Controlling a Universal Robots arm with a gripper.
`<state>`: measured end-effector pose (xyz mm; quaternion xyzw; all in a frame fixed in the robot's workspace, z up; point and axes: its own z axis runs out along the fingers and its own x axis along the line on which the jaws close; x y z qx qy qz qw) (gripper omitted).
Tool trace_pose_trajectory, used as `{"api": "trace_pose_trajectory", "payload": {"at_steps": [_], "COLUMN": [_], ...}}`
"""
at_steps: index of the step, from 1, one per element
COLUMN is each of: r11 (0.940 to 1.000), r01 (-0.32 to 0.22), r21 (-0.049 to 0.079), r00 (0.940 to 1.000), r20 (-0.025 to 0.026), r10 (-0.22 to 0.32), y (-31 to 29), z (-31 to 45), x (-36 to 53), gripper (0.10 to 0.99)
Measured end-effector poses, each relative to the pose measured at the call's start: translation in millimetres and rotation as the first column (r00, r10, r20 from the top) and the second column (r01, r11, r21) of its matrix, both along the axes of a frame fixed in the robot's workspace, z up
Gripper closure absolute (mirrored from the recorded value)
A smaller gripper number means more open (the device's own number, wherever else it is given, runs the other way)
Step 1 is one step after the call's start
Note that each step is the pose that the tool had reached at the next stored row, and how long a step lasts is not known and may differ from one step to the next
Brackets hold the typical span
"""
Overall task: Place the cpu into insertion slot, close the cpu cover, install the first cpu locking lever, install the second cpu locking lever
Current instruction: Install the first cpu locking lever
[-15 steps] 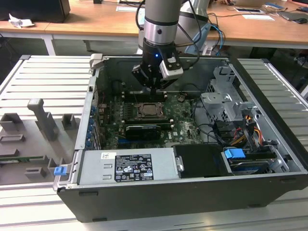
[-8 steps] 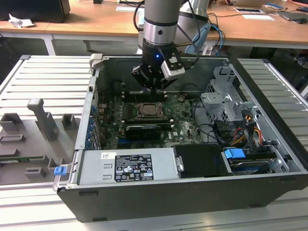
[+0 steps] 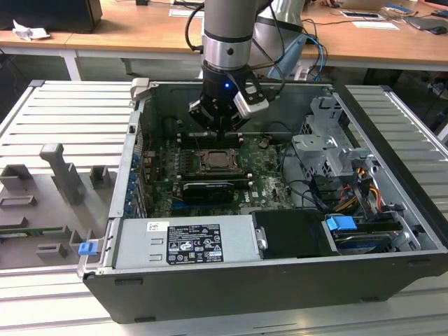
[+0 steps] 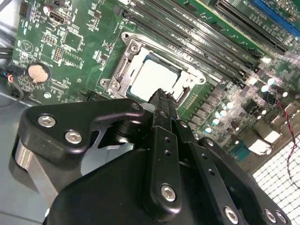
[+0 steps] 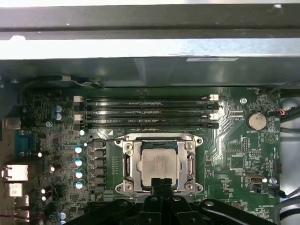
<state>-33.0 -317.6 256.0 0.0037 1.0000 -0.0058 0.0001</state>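
Note:
The cpu (image 5: 159, 164) (image 4: 152, 77), a pale silver square chip, lies flat in the insertion slot (image 3: 220, 160) on the green motherboard. The silver cpu cover (image 5: 129, 161) (image 4: 123, 63) lies down around it, and the chip shows through its window. My gripper (image 3: 219, 130) hangs just above the socket's edge. In both wrist views its black fingertips (image 5: 161, 183) (image 4: 161, 96) are pressed together with nothing between them, their tip over the cover's rim. A thin lever wire (image 5: 101, 139) runs along one side of the socket.
The motherboard sits deep in an open computer case (image 3: 392, 210). Long black memory slots (image 5: 145, 112) run beside the socket. A black card (image 3: 204, 190), a power supply (image 3: 185, 241) and a drive cage (image 3: 325, 150) with cables crowd the board. Grey fixtures (image 3: 63, 175) stand at the exterior view's left.

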Motion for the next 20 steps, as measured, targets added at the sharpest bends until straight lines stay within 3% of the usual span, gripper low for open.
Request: {"api": "trace_pose_trajectory", "payload": {"at_steps": [6,13,20], "r11": [1.0000,0.9999,0.9999], "r01": [-0.005,-0.006,-0.006], "r21": [0.007,0.015,0.015], "r00": [0.9999,0.9998,0.9998], "r20": [0.0114,0.0197,0.0208], "r10": [0.005,0.005,0.006], "y": [0.0,0.0,0.0], "z": [-0.2,3.4,3.5], "x": [-18.4,-26.4,-29.2], "gripper": [0.980,0.980,0.980]}}
